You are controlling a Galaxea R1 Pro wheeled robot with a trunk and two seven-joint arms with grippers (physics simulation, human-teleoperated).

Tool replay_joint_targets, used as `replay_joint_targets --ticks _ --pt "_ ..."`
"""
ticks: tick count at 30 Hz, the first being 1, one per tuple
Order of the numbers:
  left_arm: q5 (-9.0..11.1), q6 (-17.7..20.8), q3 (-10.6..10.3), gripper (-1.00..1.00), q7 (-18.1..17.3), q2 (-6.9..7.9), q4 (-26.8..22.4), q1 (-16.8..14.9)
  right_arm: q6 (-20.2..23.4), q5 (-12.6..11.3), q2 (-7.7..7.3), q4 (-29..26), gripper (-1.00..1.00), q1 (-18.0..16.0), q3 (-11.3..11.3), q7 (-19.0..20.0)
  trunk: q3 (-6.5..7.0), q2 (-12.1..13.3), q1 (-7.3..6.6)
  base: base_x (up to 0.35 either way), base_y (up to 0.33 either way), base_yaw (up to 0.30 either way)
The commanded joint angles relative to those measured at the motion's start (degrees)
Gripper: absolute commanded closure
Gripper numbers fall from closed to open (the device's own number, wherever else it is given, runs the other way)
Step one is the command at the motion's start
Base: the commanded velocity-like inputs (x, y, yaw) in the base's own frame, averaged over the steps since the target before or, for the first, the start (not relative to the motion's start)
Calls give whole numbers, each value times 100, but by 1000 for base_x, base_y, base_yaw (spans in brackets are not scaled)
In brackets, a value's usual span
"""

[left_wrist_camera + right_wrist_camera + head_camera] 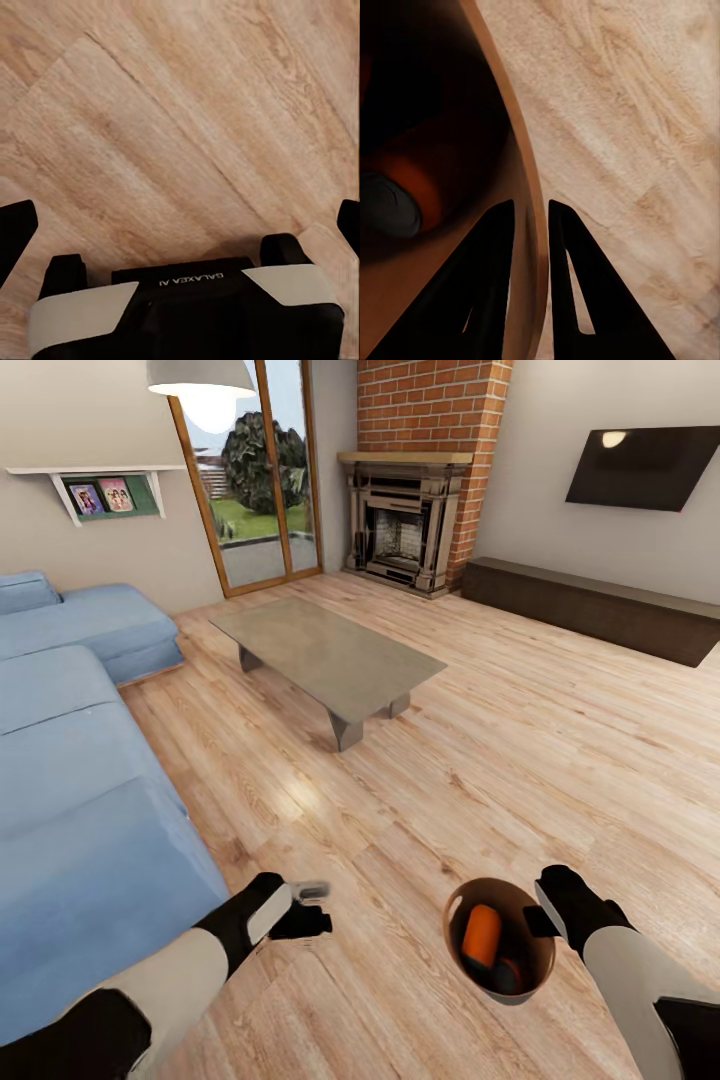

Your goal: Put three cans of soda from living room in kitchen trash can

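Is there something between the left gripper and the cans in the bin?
Nothing visible. The left gripper is open over bare wood floor, and only floor lies between it and the bin. The cans lie inside the bin, whose wall the right gripper clamps. The bin's top is open.

The sofa (70,760) runs along the 9 o'clock side, the tabletop (330,650) at 12, the fireplace (405,530) beyond it. At 5 o'clock the tash can (535,970) holds soda cans (482,938), its rim between the right gripper's (545,908) fingers (577,300).
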Motion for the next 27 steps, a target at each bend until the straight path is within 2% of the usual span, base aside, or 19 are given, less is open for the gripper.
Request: replay_joint_targets --ticks 1,4,9,17,22,24,27 --pt "13 89 102 -100 -2 8 24 -28 -1 -9 3 -1 100 -1 -3 14 0 0 0 0 0 0" --pt "25 350 337 -100 6 20 80 -88 -2 -13 10 -12 100 0 1 12 0 0 0 0 0 0" --pt "29 499 459 -100 61 26 111 -115 -3 -27 13 -34 100 1 1 21 0 0 0 0 0 0" --pt "25 568 494 -100 116 20 113 -123 -3 -35 3 -43 100 9 -2 96 0 0 0 0 0 0" --pt "17 571 482 -100 541 21 93 -119 39 -47 -28 -13 100 10 -13 136 0 0 0 0 0 0" --pt "15 571 479 -100 680 21 78 -117 52 -49 -35 -5 100 11 -15 252 0 0 0 0 0 0" --pt "13 570 474 -100 789 21 66 -116 87 -33 -61 3 100 11 -11 824 0 0 0 0 0 0"
